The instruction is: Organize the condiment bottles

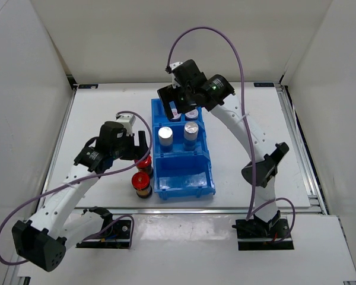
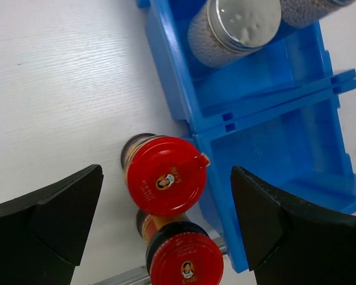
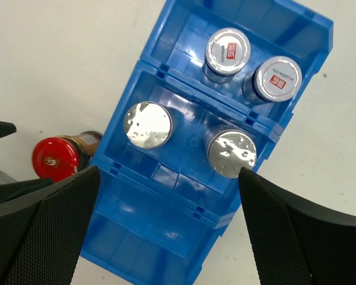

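Beside blue bin (image 1: 184,189), red-capped bottle (image 2: 164,183) is being framed by wide-open left gripper (image 2: 166,196), likely for empty near part; right gripper (image 3: 169,178) is being held wide, empty.

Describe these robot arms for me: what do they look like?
The left arm and right arm have white links with black joints and bases. A lilac cable loops along each. The left gripper and right gripper have broad black wedge-shaped fingers; the right's look finely textured.
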{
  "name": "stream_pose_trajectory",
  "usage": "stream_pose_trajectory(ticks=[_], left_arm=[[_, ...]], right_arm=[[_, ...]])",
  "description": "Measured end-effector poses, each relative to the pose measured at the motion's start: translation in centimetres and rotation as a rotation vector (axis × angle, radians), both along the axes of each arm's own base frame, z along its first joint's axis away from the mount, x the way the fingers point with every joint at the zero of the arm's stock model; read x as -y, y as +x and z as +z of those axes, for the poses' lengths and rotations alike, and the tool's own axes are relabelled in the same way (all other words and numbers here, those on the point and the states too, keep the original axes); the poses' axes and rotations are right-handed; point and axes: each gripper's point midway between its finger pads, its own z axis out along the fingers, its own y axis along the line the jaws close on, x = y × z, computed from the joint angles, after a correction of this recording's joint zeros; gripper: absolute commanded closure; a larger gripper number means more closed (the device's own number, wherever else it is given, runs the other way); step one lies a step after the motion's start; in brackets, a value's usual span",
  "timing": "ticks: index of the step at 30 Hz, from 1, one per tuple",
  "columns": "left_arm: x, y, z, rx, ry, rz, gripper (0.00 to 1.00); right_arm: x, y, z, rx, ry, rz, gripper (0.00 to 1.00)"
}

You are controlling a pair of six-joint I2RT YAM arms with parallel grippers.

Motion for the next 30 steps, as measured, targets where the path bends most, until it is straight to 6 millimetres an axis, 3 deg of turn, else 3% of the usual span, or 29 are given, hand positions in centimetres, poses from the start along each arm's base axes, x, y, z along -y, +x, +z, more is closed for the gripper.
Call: stream_pose_trajectory(ticks=[6,11,17,30], left_arm=[[2.0,0.0,-1.6,-0.042,0.01,-0.084,0.0],[2.0,-0.5,-3.1,-0.067,0.022,-0.091,0.0],[1.4,-2.5,-6.9,-0.155,0.067,-0.104,0.0],[0.7,-1.9,-7.2,-0.133,0.115,-0.059,0.05]], right_arm=[[0.4,-0.1,-1.9,-0.033,-0.054,-0.002,0.0],[0.7,0.1,-2.2,-0.028,-0.076,-0.003,0.0],[0.9,0.1,-2.3,-0.028,-0.085,-0.006,0.0],[1.7,-0.2,-3.7,-0.058,-0.138,-0.018,0.0]])
